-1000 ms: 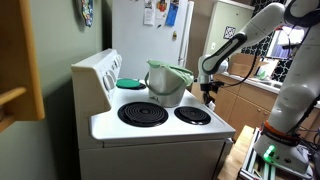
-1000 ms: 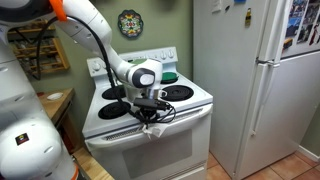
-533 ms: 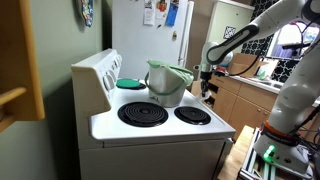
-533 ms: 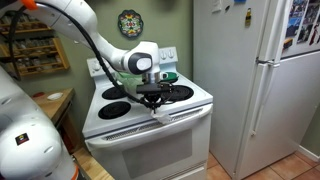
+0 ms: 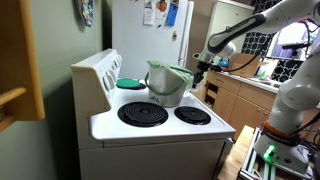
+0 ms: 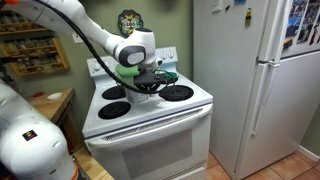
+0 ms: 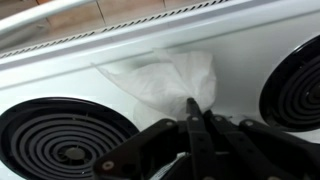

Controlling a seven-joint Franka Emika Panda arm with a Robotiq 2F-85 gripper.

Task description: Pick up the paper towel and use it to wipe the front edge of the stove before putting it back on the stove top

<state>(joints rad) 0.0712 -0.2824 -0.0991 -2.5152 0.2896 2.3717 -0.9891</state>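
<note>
The white stove [image 5: 150, 128] [image 6: 150, 112] has black coil burners [image 7: 65, 140] on its stove top [image 7: 245, 60]. My gripper [image 7: 195, 105] is shut, and its fingertips pinch a crumpled white paper towel [image 7: 165, 78]. It holds the towel over the stove top between the two front burners, just behind the rounded front edge [image 7: 140, 45] [image 6: 150, 118]. In both exterior views the gripper [image 5: 203, 70] [image 6: 150, 86] hovers low over the front of the stove top. I cannot tell whether the towel touches the surface.
A grey pot with a green rim [image 5: 167, 82] stands in the middle of the stove top, and a teal dish [image 5: 130, 83] sits on a rear burner by the raised control panel [image 5: 95, 72]. A white refrigerator [image 6: 255, 80] stands beside the stove. Wooden cabinets [image 5: 240, 100] lie beyond the gripper.
My gripper has risen from the front edge and moved back over the stove top, carrying the paper towel with it.
</note>
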